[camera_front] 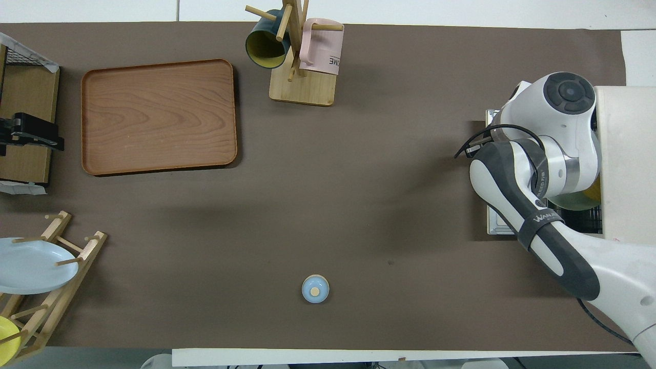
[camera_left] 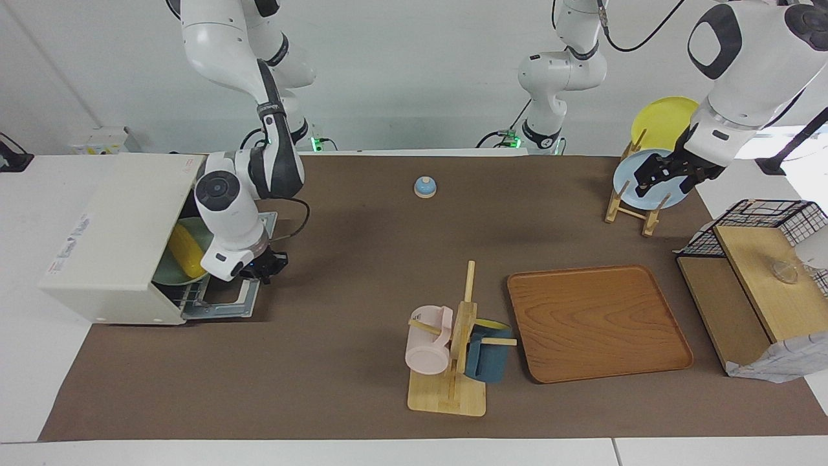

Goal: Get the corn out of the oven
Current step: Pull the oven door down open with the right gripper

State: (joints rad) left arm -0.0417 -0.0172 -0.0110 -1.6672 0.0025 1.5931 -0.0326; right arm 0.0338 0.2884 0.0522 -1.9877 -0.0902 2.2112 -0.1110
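The cream-white oven (camera_left: 116,226) stands at the right arm's end of the table with its door (camera_left: 226,301) dropped open. The yellow corn (camera_left: 184,249) lies on a green plate (camera_left: 169,273) inside the oven. My right gripper (camera_left: 270,265) hangs low over the open door, just in front of the plate's rim. In the overhead view the right arm covers the oven's mouth, and only the plate's edge (camera_front: 576,203) and the oven's top (camera_front: 625,164) show. My left gripper (camera_left: 669,184) waits raised and open over the wire-basket shelf, holding nothing.
A small blue bell (camera_left: 425,187) sits mid-table near the robots. A wooden tray (camera_left: 598,320) and a mug tree (camera_left: 453,349) with a pink and a blue mug stand farther out. A plate rack (camera_left: 631,210) and a wire-basket shelf (camera_left: 757,285) stand at the left arm's end.
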